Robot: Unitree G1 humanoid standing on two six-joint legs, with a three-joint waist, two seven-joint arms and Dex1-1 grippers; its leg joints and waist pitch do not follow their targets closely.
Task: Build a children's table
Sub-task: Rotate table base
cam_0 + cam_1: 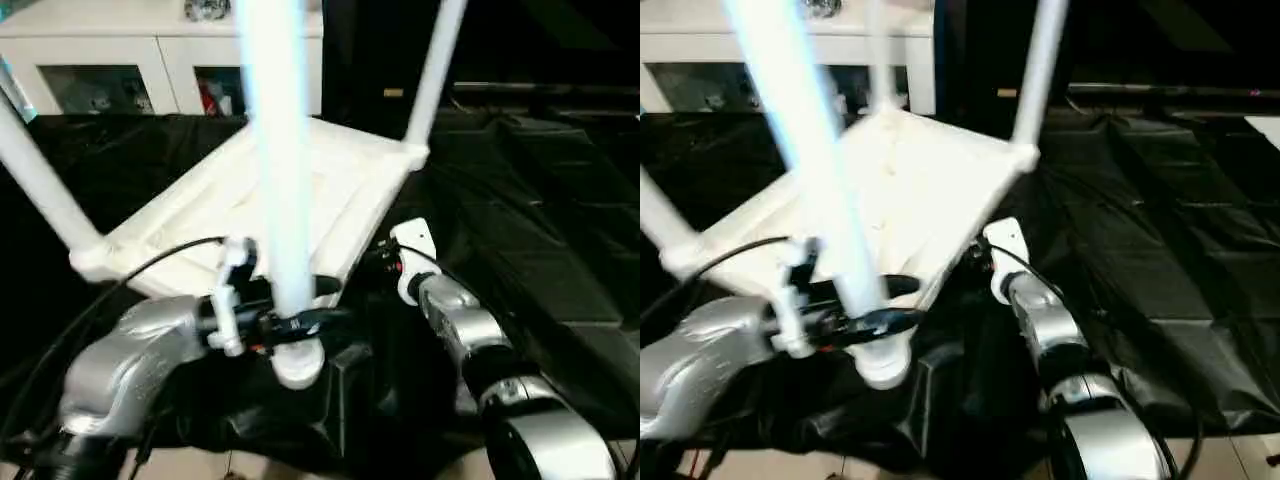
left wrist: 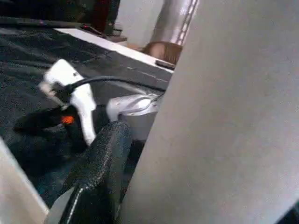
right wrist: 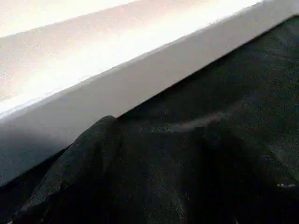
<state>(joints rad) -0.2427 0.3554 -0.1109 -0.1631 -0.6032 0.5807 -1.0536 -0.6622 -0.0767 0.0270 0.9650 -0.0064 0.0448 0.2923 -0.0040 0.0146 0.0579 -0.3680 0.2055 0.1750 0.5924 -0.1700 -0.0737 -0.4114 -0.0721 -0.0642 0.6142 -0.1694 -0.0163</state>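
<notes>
Lying upside down on a black cloth (image 1: 540, 230), the table (image 1: 290, 200) has its ribbed underside facing up. Three legs show standing up from its corners in the left eye view: one at the far right (image 1: 435, 70), one at the left (image 1: 40, 180), and one at the near corner (image 1: 280, 170), close to the camera. The left gripper (image 1: 290, 322) is clenched around this near leg, low down, just above the round socket (image 1: 298, 362). The right gripper (image 1: 385, 262) is at the table's right edge, and its fingers are partly open. A white cabinet (image 1: 120, 60) stands behind the cloth.

From the right eye, the same table (image 1: 890, 190) sits tilted in the picture, with the left gripper (image 1: 865, 322) holding the near leg (image 1: 810, 170). The right arm (image 1: 1050, 330) reaches toward the table's edge.

The left wrist view has a black finger (image 2: 100, 163) pressed against the big white leg (image 2: 224, 121). The other arm's white end (image 2: 74, 93) is beyond it, over the cloth.

The right wrist view looks at the table's white edge (image 3: 117, 79), with dark cloth (image 3: 224, 121) below it.
</notes>
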